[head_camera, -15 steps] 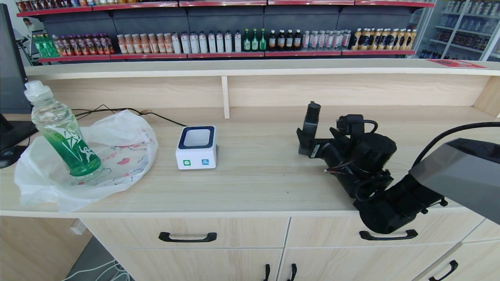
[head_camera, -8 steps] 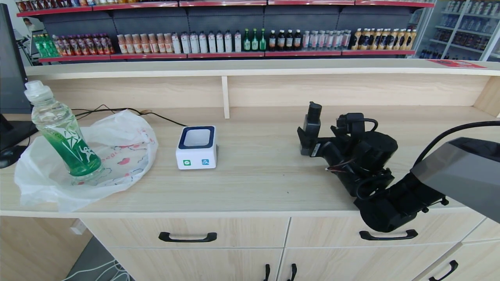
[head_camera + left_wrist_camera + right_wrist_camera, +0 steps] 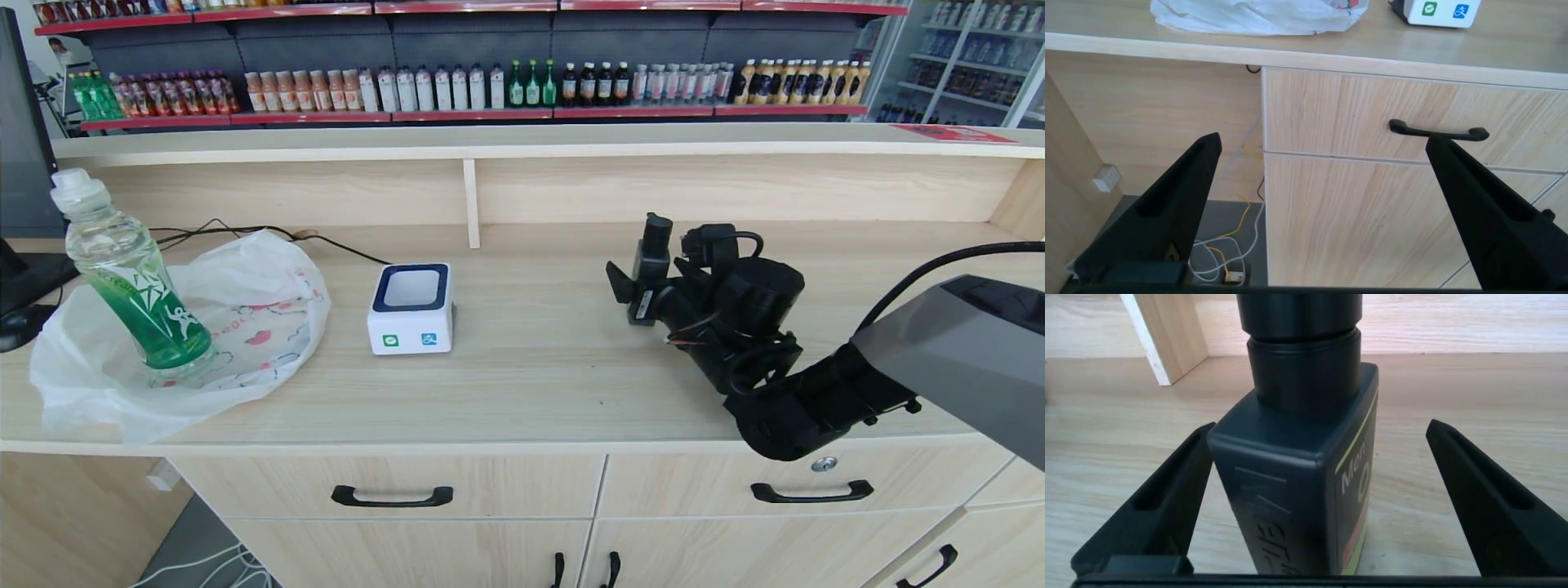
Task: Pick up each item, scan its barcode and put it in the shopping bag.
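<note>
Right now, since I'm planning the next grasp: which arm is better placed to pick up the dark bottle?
Right. The right gripper is open, fingers either side of the dark bottle standing on the counter. The left gripper, also open, sits below counter level, facing the drawers.

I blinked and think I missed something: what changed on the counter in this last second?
The right end effector slid forward and leftward over the counter, so it now sits open with the dark bottle between its fingers; nothing is gripped yet. The dark bottle, the green drink bottle standing on the shopping bag, and the scanner stayed put.
</note>
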You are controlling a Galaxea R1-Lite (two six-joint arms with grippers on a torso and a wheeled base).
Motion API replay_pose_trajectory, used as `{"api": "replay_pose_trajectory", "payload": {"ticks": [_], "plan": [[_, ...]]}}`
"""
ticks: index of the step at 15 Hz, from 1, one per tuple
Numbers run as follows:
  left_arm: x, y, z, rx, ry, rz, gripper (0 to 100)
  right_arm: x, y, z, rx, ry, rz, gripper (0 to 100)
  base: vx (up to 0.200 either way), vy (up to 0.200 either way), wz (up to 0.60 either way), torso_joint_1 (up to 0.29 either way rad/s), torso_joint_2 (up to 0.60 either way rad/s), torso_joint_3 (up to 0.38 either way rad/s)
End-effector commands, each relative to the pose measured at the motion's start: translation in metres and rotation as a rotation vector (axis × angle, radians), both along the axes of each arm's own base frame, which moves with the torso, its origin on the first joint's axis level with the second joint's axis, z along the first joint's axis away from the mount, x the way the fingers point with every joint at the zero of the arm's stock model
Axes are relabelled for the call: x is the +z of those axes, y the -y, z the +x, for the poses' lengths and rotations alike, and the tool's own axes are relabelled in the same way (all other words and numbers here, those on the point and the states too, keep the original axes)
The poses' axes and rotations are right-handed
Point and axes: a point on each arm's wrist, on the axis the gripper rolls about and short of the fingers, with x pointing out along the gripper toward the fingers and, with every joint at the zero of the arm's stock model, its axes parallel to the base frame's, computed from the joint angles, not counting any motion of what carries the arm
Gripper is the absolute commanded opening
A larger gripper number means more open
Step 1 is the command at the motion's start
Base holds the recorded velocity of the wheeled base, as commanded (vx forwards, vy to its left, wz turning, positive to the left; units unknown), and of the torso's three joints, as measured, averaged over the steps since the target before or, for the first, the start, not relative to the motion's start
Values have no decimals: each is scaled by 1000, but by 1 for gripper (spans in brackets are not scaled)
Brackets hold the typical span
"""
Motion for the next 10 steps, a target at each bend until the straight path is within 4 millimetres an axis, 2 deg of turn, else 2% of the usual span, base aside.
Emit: {"api": "replay_pose_trajectory", "payload": {"ticks": [1,6,7,10], "plan": [[0,0,0,0,1,-1,100,-4,0,4,-4,-6,-2,100,0,0,0,0,0,0],[0,0,0,0,2,-2,100,-11,9,10,-25,-18,3,100,0,0,0,0,0,0],[0,0,0,2,2,-2,100,-10,9,11,-25,-15,4,0,0,0,0,0,0,0],[0,0,0,2,2,-2,100,-8,11,13,-29,0,6,0,0,0,0,0,0,0]]}}
